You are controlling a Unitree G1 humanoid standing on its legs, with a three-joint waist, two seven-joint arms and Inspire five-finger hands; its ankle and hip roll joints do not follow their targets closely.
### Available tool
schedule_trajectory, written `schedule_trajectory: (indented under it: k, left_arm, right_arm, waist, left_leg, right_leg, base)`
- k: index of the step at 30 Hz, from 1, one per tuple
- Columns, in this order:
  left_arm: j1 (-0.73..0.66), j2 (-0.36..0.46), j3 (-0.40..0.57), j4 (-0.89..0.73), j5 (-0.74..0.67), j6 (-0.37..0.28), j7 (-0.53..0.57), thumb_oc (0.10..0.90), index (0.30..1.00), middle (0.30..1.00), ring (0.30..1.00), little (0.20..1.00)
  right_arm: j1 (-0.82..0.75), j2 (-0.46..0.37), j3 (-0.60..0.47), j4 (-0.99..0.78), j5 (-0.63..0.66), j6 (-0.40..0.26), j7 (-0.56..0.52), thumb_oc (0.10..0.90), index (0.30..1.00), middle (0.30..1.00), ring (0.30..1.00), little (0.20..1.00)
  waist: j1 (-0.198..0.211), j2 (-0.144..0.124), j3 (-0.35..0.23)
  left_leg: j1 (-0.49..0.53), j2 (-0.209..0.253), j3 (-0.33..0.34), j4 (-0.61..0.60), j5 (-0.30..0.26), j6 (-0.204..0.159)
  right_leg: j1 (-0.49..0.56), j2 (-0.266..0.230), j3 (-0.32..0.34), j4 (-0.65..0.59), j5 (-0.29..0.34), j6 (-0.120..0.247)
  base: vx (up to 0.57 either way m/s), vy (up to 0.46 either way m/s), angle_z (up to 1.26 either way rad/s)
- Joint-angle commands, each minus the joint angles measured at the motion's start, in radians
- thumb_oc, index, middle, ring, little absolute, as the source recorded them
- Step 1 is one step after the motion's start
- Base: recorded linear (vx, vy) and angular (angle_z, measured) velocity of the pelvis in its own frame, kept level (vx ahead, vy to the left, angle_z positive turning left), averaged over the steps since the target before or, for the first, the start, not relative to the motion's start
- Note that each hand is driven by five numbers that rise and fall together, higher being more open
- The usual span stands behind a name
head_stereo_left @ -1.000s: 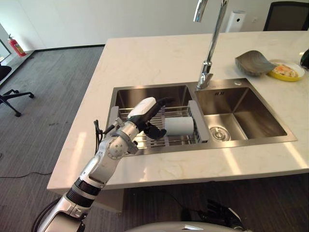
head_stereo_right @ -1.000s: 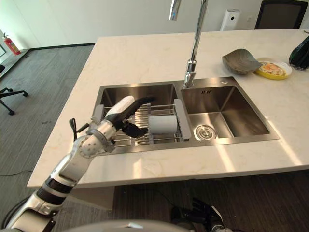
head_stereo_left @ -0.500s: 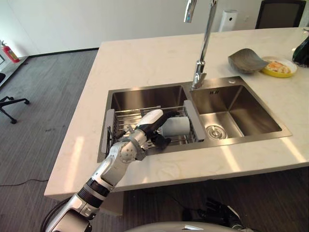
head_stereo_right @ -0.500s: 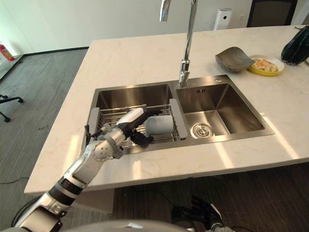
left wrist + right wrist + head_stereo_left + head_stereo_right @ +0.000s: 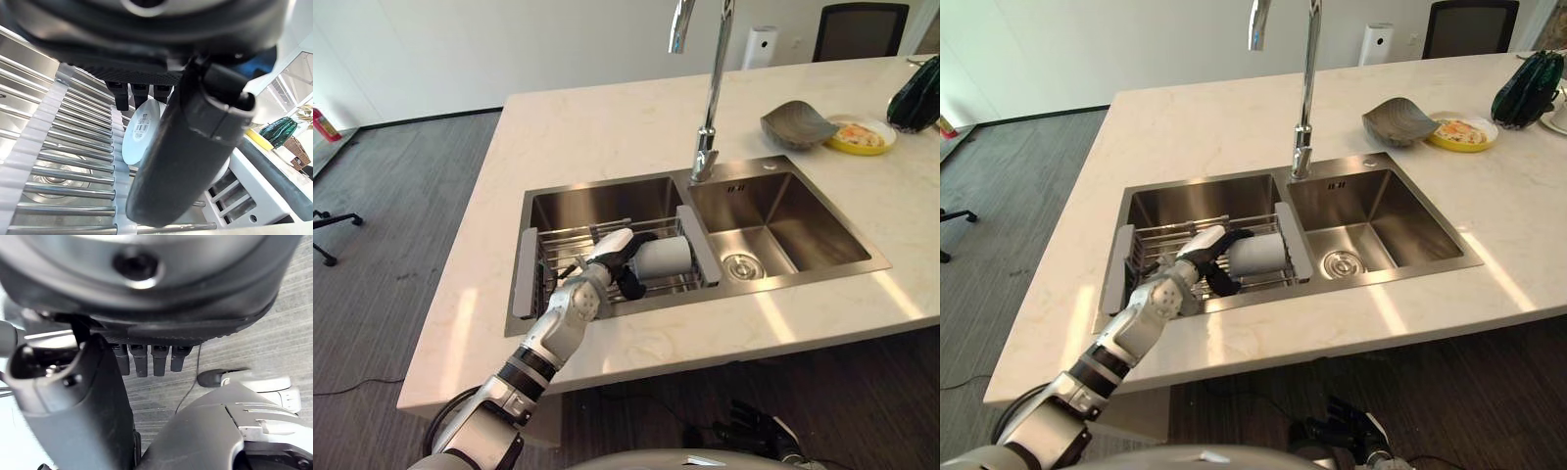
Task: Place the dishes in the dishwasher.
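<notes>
Compared with a second ago, the left hand (image 5: pixel 619 257) has been brought lower into the sink's drying rack (image 5: pixel 570 247), its fingers loosely spread around the white cup (image 5: pixel 664 257) lying there without yet gripping, so pickup appears imminent, while the right hand (image 5: pixel 146 357) hangs uncurled below.

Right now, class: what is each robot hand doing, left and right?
Left robot hand: open, reaching at the white cup lying on the sink rack, not gripping it.
Right robot hand: open, holding nothing.

Left hand (image 5: pixel 612 257) stretched forward, fingers straight; right hand (image 5: pixel 146 357) hangs (relaxed)
</notes>
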Motion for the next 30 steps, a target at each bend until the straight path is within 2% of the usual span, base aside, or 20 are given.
schedule_trajectory:
  k: [1,11,22,23,26,30]
  left_arm:
    - [-0.226,-0.032,-0.04,0.07,0.047,-0.014,0.065,0.8,0.9,0.9,0.9,0.9]
    - [-0.244,-0.054,-0.062,0.069,0.048,0.002,0.053,0.8,0.9,0.9,0.9,0.9]
    - [-0.326,-0.101,-0.073,0.06,0.042,0.005,0.057,0.8,0.9,0.9,0.9,0.9]
    - [-0.377,-0.13,-0.087,0.087,0.049,0.012,0.053,0.8,0.9,0.9,0.9,0.9]
    - [-0.39,-0.142,-0.093,0.102,0.051,0.012,0.056,0.8,0.9,0.9,0.9,0.9]
    - [-0.427,-0.196,-0.136,0.174,0.059,0.014,0.054,0.8,0.9,0.9,0.9,0.9]
  right_arm:
    - [-0.017,-0.008,0.029,0.005,0.007,-0.028,0.009,0.8,0.9,0.9,0.9,0.9]
    - [-0.02,-0.01,0.033,0.023,-0.005,-0.026,0.009,0.8,0.9,0.9,0.9,0.9]
    - [-0.038,-0.013,0.04,0.037,-0.003,-0.026,0.008,0.8,0.9,0.9,0.9,0.9]
    - [-0.049,-0.015,0.047,0.037,-0.006,-0.024,0.005,0.8,0.9,0.9,0.9,0.9]
    - [-0.054,-0.017,0.049,0.041,-0.007,-0.024,0.005,0.8,0.9,0.9,0.9,0.9]
    - [-0.07,-0.019,0.055,0.061,-0.008,-0.005,0.013,0.8,0.9,0.9,0.9,0.9]
  waist:
    - [-0.016,-0.001,-0.028]
    - [-0.021,0.005,-0.024]
    - [-0.021,0.013,-0.029]
    - [-0.024,0.016,-0.032]
    - [-0.025,0.017,-0.031]
    - [-0.033,0.028,-0.029]
  left_leg:
    - [-0.026,0.008,-0.007,0.01,0.007,-0.054]
    - [-0.03,0.009,-0.004,0.01,0.008,-0.054]
    - [-0.034,0.007,-0.012,0.01,0.007,-0.051]
    - [-0.034,0.004,-0.013,0.01,0.007,-0.051]
    - [-0.033,0.003,-0.014,0.01,0.007,-0.051]
    - [-0.034,-0.002,-0.011,0.01,0.007,-0.049]
  right_leg:
    - [0.074,-0.036,-0.016,0.018,-0.132,0.052]
    - [0.067,-0.035,-0.014,0.018,-0.131,0.049]
    - [0.069,-0.035,-0.017,0.018,-0.133,0.048]
    - [0.07,-0.037,-0.018,0.018,-0.132,0.048]
    - [0.07,-0.038,-0.018,0.018,-0.132,0.048]
    - [0.066,-0.041,-0.016,0.018,-0.127,0.049]
  base:
    - [0.0,0.0,0.0]
    - [0.0,0.0,0.0]
    - [0.0,0.0,0.0]
    - [0.0,0.0,0.0]
    - [0.0,0.0,0.0]
    - [-0.02,-0.002,-0.01]
